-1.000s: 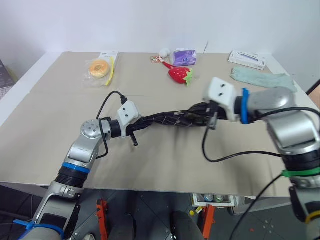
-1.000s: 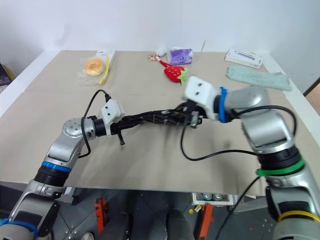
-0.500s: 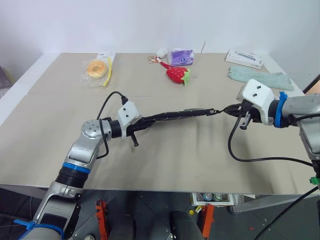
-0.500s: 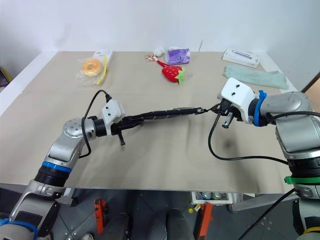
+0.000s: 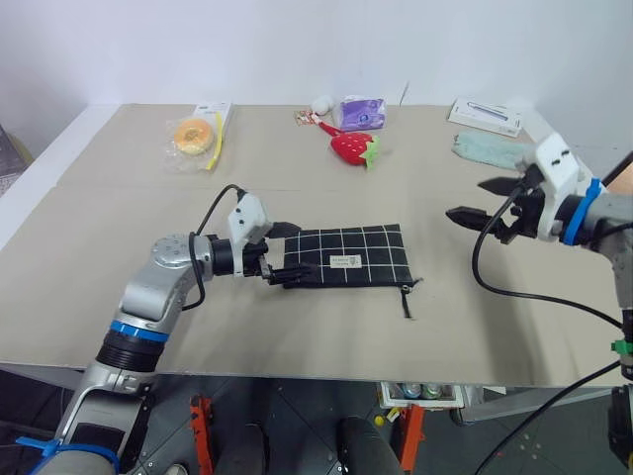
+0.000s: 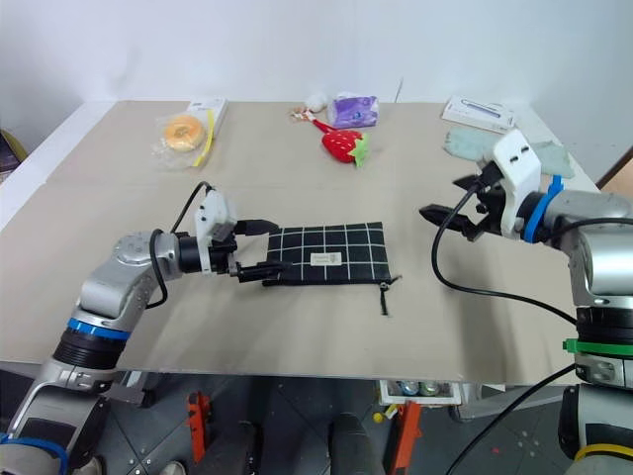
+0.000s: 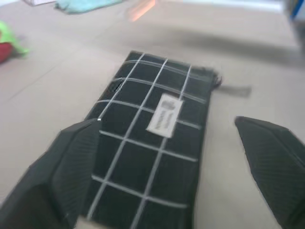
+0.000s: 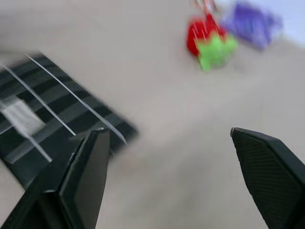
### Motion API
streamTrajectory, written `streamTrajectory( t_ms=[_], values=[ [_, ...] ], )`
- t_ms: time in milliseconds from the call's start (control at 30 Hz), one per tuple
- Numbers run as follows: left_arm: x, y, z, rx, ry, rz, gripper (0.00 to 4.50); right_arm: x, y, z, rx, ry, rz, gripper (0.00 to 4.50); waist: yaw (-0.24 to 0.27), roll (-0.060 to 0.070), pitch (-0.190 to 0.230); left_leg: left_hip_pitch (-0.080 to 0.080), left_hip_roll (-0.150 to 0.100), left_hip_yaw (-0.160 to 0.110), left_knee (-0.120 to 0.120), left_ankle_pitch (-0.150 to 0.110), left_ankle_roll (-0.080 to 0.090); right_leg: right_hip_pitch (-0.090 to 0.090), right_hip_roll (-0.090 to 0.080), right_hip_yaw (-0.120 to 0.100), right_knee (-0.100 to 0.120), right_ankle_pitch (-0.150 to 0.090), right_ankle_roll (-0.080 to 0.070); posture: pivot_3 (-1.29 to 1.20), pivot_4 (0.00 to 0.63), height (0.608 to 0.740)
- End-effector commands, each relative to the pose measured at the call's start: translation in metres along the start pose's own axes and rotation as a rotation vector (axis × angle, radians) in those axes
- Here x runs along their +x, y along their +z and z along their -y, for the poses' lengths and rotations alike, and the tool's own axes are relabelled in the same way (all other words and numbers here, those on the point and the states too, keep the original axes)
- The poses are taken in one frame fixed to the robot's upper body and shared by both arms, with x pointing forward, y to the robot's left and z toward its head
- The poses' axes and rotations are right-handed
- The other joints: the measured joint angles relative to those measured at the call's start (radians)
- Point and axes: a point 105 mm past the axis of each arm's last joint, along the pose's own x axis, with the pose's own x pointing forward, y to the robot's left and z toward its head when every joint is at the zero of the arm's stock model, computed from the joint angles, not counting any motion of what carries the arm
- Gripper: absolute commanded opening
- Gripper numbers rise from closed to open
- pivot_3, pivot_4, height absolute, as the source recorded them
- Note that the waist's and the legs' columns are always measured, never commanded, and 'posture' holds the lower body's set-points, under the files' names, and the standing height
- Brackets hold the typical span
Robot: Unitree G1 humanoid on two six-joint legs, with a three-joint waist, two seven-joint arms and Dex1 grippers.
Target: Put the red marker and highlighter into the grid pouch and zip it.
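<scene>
The grid pouch [image 5: 346,255] lies flat on the table, black with white grid lines and a small white label [image 7: 164,112]. Its black zipper pull [image 5: 406,295] hangs off the front right corner. My left gripper [image 5: 288,252] is open at the pouch's left end, one finger at each of that end's corners. My right gripper [image 5: 476,200] is open in the air, well to the right of the pouch, with nothing between its fingers. In the right wrist view a pouch corner [image 8: 43,109] shows beyond the fingers [image 8: 90,162]. The red marker and the highlighter are out of view.
At the back of the table are a red strawberry plush [image 5: 356,147], a purple packet [image 5: 361,112], a bagged donut [image 5: 196,136], a teal cloth [image 5: 490,150] and a white box [image 5: 487,115]. The table's front edge runs well clear of the pouch.
The pouch was stretched in the air between both shut grippers. Both have opened and it now lies flat on the table. The right gripper has moved off to the right.
</scene>
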Motion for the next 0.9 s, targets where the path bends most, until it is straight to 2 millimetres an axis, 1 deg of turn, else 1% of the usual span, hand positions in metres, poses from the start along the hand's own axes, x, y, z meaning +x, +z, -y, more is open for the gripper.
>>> streamTrajectory(
  t_ms=[33,67,100,200,233,267,333,400,433,533,600,700,900],
  values=[
    [-0.019,0.022,-0.003,-0.022,0.035,0.063,4.43,-0.007,0.002,0.01,-0.023,-0.051,0.011,4.5,-0.002,0.001,0.0,0.0,0.0,0.0,0.0,0.0,0.0,0.0,0.0,0.0,0.0,0.0,0.0,0.0,0.15,0.74],
    [-0.024,0.024,-0.008,-0.027,0.069,0.066,4.43,-0.007,-0.002,0.011,-0.022,-0.059,-0.001,4.5,-0.003,0.001,0.0,0.0,0.0,0.0,0.0,0.0,0.0,0.0,0.0,0.0,0.0,0.0,0.0,0.0,0.15,0.74],
    [-0.034,0.023,-0.02,-0.014,0.15,0.059,4.43,-0.008,-0.004,0.012,-0.024,-0.066,-0.011,4.5,-0.003,0.001,0.0,0.0,0.0,0.0,0.0,0.0,0.0,0.0,0.0,0.0,0.0,0.0,0.0,0.0,0.15,0.74],
    [-0.073,0.022,-0.056,0.019,0.409,0.034,4.43,-0.01,-0.007,0.01,-0.019,-0.054,-0.013,4.5,-0.003,0.001,0.0,0.001,0.0,0.0,0.0,0.0,0.0,0.0,0.0,0.0,0.0,0.0,0.0,0.0,0.15,0.74],
    [-0.088,0.018,-0.066,0.025,0.486,0.007,4.43,-0.011,-0.009,0.009,-0.021,-0.046,-0.023,4.5,-0.004,0.001,0.0,0.001,0.0,0.0,0.0,0.0,0.0,0.0,0.0,0.0,0.0,0.0,0.0,0.0,0.15,0.74],
    [-0.101,0.013,-0.072,0.029,0.536,-0.022,4.43,-0.011,-0.013,0.008,-0.022,-0.039,-0.035,4.5,-0.004,0.001,0.0,0.001,0.0,0.0,0.0,0.0,0.0,0.0,0.0,0.0,0.0,0.0,0.0,0.0,0.15,0.74],
    [-0.128,0.003,-0.077,0.029,0.606,-0.071,4.43,-0.011,-0.023,0.006,-0.022,-0.024,-0.061,4.5,-0.005,0.001,0.0,0.001,0.0,0.0,0.0,0.0,0.0,0.0,0.001,0.0,0.0,0.0,0.0,0.0,0.15,0.74],
    [-0.149,-0.007,-0.077,0.023,0.651,-0.111,4.43,-0.009,-0.028,0.002,-0.011,0.003,-0.062,4.5,-0.004,0.001,0.0,0.001,0.0,0.001,-0.001,0.0,0.0,0.0,0.0,0.001,0.0,0.0,0.0,0.0,0.15,0.74],
    [-0.156,-0.01,-0.076,0.021,0.66,-0.126,4.43,-0.008,-0.029,0.0,-0.003,0.012,-0.058,4.5,-0.002,0.001,0.0,0.001,0.0,0.001,-0.001,0.0,0.0,0.0,0.0,0.001,0.0,-0.001,0.0,0.0,0.15,0.74],
    [-0.169,-0.018,-0.068,0.006,0.661,-0.161,4.43,-0.005,-0.035,-0.002,0.014,0.032,-0.063,4.5,0.002,0.0,0.0,0.0,0.0,0.001,-0.001,0.0,0.0,0.0,0.0,0.001,0.0,-0.001,0.0,0.0,0.15,0.74],
    [-0.173,-0.024,-0.063,0.011,0.651,-0.193,4.43,-0.003,-0.038,-0.002,0.019,0.036,-0.066,4.5,0.002,0.0,0.001,0.001,0.0,0.001,-0.001,0.0,0.0,0.0,0.0,0.0,0.0,-0.001,0.0,0.0,0.15,0.74],
    [-0.174,-0.027,-0.061,0.015,0.65,-0.211,4.43,-0.002,-0.038,-0.002,0.021,0.042,-0.064,4.5,0.004,0.0,0.001,0.001,0.0,0.001,0.0,0.0,-0.001,0.001,0.0,0.0,0.0,0.0,-0.001,0.0,0.15,0.74],
    [-0.17,-0.026,-0.055,0.004,0.616,-0.219,4.43,0.0,-0.038,-0.007,0.035,0.071,-0.046,4.5,0.003,0.0,0.001,0.001,0.0,0.001,0.0,0.0,-0.001,0.0,0.0,0.0,0.0,0.0,-0.001,0.0,0.15,0.74]
  ],
)
